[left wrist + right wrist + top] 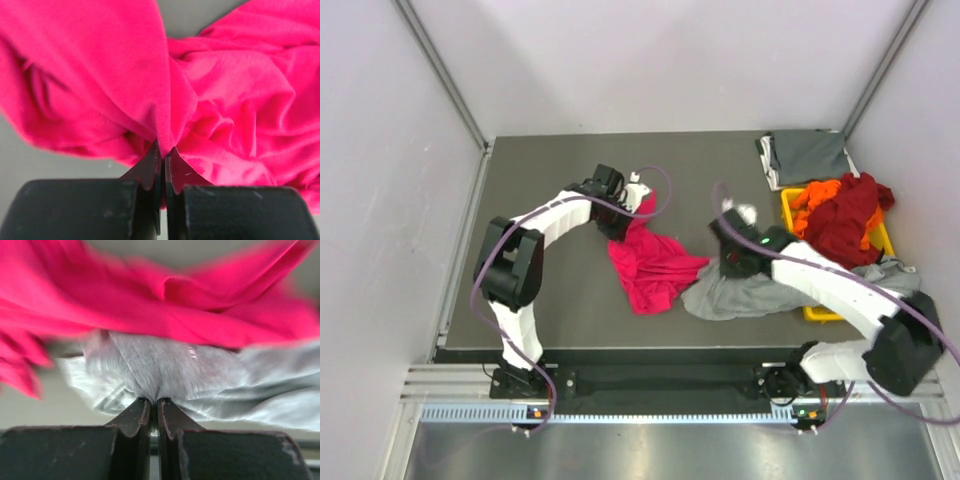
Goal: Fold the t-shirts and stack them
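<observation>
**Both grippers pinched shut on cloth: pink on the left, light grey on the right**

Your left gripper (161, 150) has its jaws pressed together with only a sliver of gap, and a fold of the pink shirt (225, 100) is caught between the tips. In the left wrist view the cloth bunches up and spreads away from the pinch on both sides. From above, that shirt lies crumpled near the middle of the table (550, 170), its far end drawn up to the left gripper and its near end spread flat.

Your right gripper (151, 402) is closed just as tightly on a ridge of the light grey shirt (165, 370). In the right wrist view the pink cloth shows just beyond the grey and partly over it, though that part is blurred. From above, the grey shirt lies right of the pink one, their edges touching or very nearly so. It stretches right across the near end of the bin (788, 200).

The yellow bin sits at the right edge of the table. In it you have a dark red shirt (850, 215) heaped high and hanging over the rim, with an orange shirt (812, 195) bunched at its far left corner. Beyond the bin, in the far right corner of the table, a dark grey shirt (805, 155) lies roughly folded.
</observation>
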Controlling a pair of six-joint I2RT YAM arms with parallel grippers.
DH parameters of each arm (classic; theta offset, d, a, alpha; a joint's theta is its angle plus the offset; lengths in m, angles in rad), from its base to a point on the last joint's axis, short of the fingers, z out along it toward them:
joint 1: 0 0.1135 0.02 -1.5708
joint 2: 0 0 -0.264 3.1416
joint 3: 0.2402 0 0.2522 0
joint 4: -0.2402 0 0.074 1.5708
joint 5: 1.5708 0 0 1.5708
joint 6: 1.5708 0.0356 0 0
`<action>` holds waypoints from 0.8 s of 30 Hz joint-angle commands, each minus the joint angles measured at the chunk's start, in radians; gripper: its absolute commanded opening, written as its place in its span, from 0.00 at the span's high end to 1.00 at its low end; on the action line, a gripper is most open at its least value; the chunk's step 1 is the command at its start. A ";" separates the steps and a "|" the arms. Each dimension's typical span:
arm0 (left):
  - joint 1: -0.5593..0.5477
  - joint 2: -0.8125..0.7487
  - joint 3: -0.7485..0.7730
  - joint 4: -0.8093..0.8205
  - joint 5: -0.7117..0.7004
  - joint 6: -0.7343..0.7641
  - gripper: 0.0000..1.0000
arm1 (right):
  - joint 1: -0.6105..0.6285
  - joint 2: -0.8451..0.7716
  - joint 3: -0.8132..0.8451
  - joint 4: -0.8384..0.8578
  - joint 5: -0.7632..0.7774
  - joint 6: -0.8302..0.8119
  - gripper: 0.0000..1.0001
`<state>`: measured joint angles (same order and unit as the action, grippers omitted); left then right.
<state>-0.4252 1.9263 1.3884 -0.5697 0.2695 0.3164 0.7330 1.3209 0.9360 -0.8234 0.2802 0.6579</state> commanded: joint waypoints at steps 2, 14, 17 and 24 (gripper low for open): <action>0.087 -0.163 -0.058 0.036 0.002 0.001 1.00 | -0.225 -0.224 0.190 0.024 0.192 -0.159 1.00; 0.155 -0.417 -0.253 -0.058 0.128 0.056 1.00 | -0.990 -0.338 0.305 0.271 0.128 -0.388 1.00; 0.155 -0.453 -0.250 -0.081 0.146 0.070 1.00 | -1.046 -0.269 0.320 0.244 0.119 -0.422 0.57; 0.157 -0.467 -0.213 -0.130 0.166 0.095 0.69 | -0.743 -0.197 0.422 0.032 0.056 -0.469 0.00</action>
<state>-0.2707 1.4940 1.1404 -0.6666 0.4015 0.3862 -0.2184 1.2201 1.3094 -0.7284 0.3683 0.2363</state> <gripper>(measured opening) 0.201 0.995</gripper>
